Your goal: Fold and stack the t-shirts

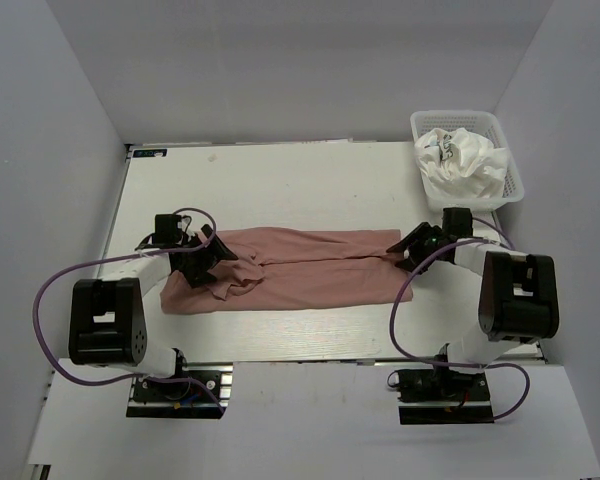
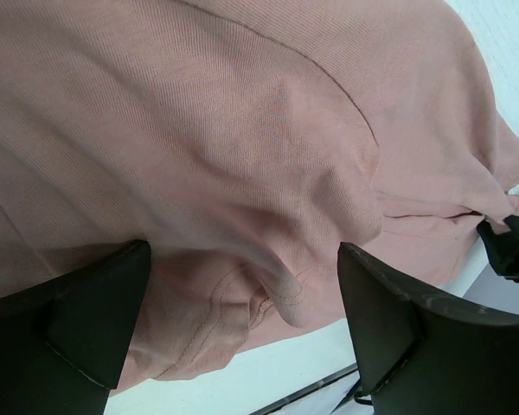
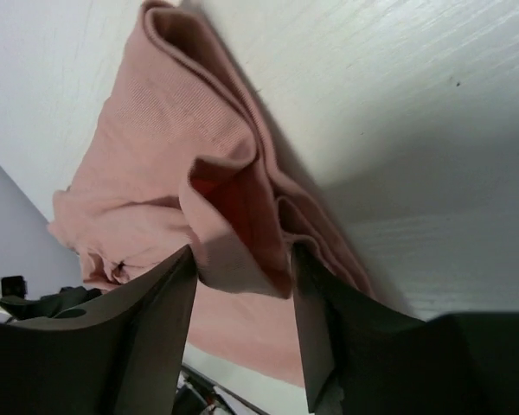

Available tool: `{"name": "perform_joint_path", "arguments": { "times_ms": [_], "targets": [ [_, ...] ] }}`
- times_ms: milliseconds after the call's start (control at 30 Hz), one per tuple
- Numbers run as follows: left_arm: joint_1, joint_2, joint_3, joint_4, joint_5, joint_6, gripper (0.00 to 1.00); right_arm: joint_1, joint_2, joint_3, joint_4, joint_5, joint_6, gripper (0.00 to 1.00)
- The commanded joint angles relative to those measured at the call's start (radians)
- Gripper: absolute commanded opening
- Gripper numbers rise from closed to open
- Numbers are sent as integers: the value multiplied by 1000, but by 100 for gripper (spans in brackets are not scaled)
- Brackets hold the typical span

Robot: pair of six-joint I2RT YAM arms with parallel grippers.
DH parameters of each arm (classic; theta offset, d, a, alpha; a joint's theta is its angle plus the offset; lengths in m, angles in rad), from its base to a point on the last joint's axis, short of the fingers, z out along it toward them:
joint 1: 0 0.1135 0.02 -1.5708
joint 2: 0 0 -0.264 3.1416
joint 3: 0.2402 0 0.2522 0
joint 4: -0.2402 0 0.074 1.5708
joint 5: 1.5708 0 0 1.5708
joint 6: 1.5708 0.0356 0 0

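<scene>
**While Stretched Long and Flat, Nearly Pinched at 1 End**

Though bunched at its left end, lying flat as 1 long band across the middle of the white table [image 1: 280, 190]: the pink t-shirt [image 1: 320, 272], folded lengthwise, smoother toward the right.

Over the rumpled left end, the left gripper [image 1: 206, 258], spread wide. In the left wrist view, 2 black fingers [image 2: 95, 320] well apart, with a soft ridge of pink cloth and a stitched hem loose in the gap, pinched by neither. Holding nothing.

At the right end, the right gripper [image 1: 412, 246], closing on a raised fold of the shirt's edge. In the right wrist view, cloth filling the gap, touching both fingers [image 3: 156, 320] and standing up off the tabletop just there.

At the far right corner, a white mesh basket [image 1: 458, 115], well apart from the pink shirt. Inside, crumpled white t-shirts [image 1: 465, 160] with dark print; how many, impossible to tell.
</scene>
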Motion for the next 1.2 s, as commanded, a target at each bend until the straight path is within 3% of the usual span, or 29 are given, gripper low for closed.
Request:
{"name": "perform_joint_path", "arguments": {
  "times_ms": [0, 233, 533, 667, 933, 1000, 1033, 1100, 1167],
  "targets": [
    [-2, 44, -19, -26, -91, 19, 100, -12, 35, 33, 59, -70, 17, 52],
    [-2, 64, -19, -35, -91, 19, 100, -12, -28, 28, 76, -53, -9, 0],
    [-2, 94, -10, -35, -122, 10, 100, 3, -100, 186, 59, 2, -256, 0],
    [-2, 113, 3, -46, -122, 10, 100, 0, -142, 150, 95, -11, -356, 0],
    [8, 113, 3, -81, -131, 10, 100, -3, -44, 10, 176, -55, -365, 0],
    [8, 102, 3, -90, -142, 10, 100, -3, -44, 1, 142, -2, -363, 8],
    [8, 87, 3, -99, -160, 10, 100, -3, -56, -15, 136, 16, -365, 28],
    [8, 64, 12, -99, -180, 10, 100, -3, -105, -13, 87, 93, -362, 54],
    [8, 55, 30, -121, -189, 10, 100, -4, -163, 7, 41, 160, -362, 65]
  ]
}}
